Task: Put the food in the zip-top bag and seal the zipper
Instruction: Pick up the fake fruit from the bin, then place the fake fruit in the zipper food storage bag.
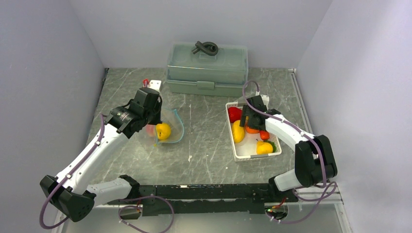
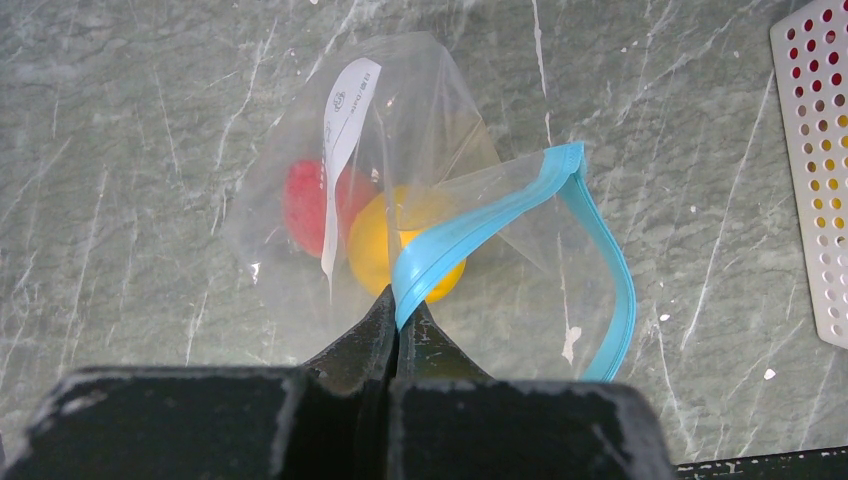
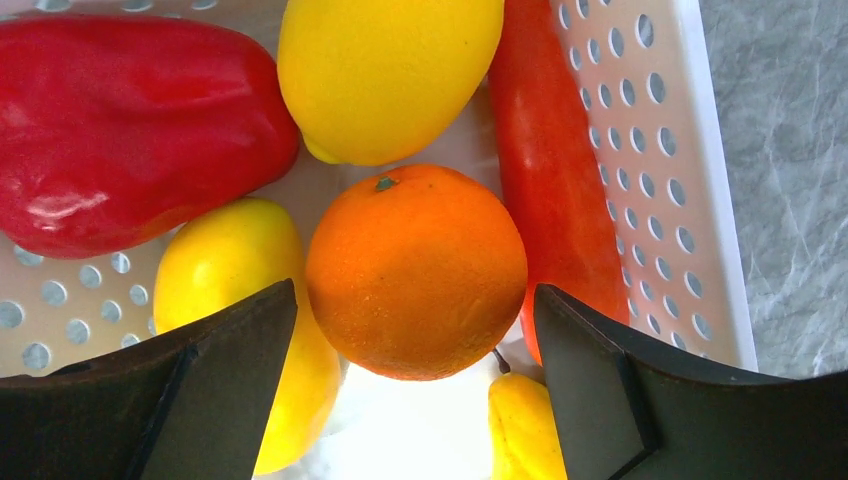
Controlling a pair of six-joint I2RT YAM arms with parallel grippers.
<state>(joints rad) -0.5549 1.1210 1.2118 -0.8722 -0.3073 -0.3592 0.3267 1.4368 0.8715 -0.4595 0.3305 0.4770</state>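
The clear zip-top bag [image 1: 170, 127] lies left of centre with its mouth held open. A yellow fruit [image 2: 392, 252] and a pinkish-red one [image 2: 300, 205] lie inside it. My left gripper [image 2: 400, 312] is shut on the teal zipper [image 2: 500, 215] at the near rim; it also shows in the top view [image 1: 148, 119]. My right gripper [image 3: 415, 335] is open low in the white basket [image 3: 650, 150], its fingers either side of an orange fruit [image 3: 415, 270] without touching it. Around the orange lie a red pepper [image 3: 130, 130], a lemon [image 3: 390, 70], other yellow pieces and a long red piece [image 3: 545, 170].
The white basket [image 1: 236, 154] stands right of centre, and its corner shows in the left wrist view [image 2: 815, 150]. A grey-green lidded box [image 1: 207, 68] with a dark handle stands at the back. Walls close in the left, back and right sides.
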